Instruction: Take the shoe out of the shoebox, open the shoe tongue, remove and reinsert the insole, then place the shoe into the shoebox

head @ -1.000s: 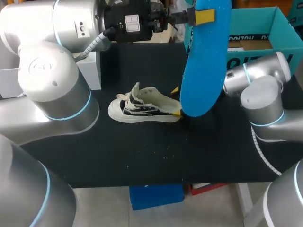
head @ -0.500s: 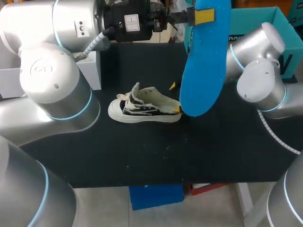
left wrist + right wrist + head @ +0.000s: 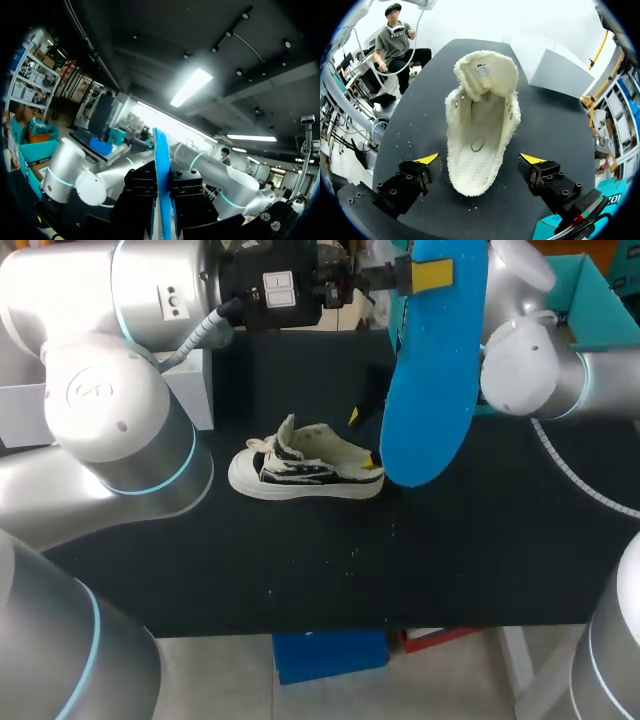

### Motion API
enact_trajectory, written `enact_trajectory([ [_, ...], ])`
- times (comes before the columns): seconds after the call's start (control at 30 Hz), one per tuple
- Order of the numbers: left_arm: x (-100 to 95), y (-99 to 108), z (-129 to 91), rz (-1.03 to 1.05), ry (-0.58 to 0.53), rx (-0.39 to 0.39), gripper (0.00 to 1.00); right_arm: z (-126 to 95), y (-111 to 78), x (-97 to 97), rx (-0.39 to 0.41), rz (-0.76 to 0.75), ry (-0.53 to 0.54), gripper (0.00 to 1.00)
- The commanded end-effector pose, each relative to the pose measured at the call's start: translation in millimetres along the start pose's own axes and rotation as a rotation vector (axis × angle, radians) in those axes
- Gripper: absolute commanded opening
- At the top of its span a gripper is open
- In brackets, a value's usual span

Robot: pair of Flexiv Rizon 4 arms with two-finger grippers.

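Observation:
A white-and-black high-top shoe [image 3: 305, 468] stands on the black table [image 3: 330, 570], toe to the left. My left gripper [image 3: 430, 275] is raised high at the back, shut on a blue insole [image 3: 430, 370] that hangs down from it. In the left wrist view the insole's edge [image 3: 162, 175] is clamped between the black fingers of the left gripper [image 3: 162, 212]. My right gripper [image 3: 360, 440] hovers open at the shoe's heel. From above, the shoe [image 3: 480, 120] lies open with its tongue folded away, its heel between the spread fingers of the right gripper [image 3: 480, 159], untouched.
The teal shoebox [image 3: 590, 300] stands at the back right, partly behind my right arm. A white box [image 3: 200, 390] sits at the table's left edge. The hanging insole covers the table behind the shoe's heel.
My right arm has swung up and back, and its open fingertips have shifted slightly up and left at the shoe's heel. The left arm and insole have not moved.

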State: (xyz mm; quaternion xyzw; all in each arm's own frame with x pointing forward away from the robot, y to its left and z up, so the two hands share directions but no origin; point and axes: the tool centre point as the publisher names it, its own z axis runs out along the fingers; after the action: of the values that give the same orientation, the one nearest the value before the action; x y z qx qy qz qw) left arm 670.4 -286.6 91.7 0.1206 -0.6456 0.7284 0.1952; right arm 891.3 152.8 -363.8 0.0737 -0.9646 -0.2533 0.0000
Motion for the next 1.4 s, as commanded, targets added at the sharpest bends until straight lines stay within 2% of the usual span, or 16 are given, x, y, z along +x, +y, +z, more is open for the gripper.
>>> enact_trajectory([
  [0.03, 0.2, 0, 2, -0.001, -0.004, -0.001, 0.00, 0, 3.0, 0.7, 0.251, 0.015, -0.003, 1.00],
  [0.33, 0.2, 0, 2, -0.001, -0.004, -0.001, 0.00, 9, 1.5, 4.2, 0.300, 0.052, -0.044, 1.00],
  [0.77, 0.2, 0, 2, -0.001, -0.004, -0.001, 0.00, 18, 6.8, 1.5, 0.310, 0.069, -0.025, 1.00],
  [1.4, 0.2, 0, 2, -0.001, -0.004, -0.001, 0.00, 28, 8.9, -0.2, 0.366, 0.077, 0.020, 1.00],
])
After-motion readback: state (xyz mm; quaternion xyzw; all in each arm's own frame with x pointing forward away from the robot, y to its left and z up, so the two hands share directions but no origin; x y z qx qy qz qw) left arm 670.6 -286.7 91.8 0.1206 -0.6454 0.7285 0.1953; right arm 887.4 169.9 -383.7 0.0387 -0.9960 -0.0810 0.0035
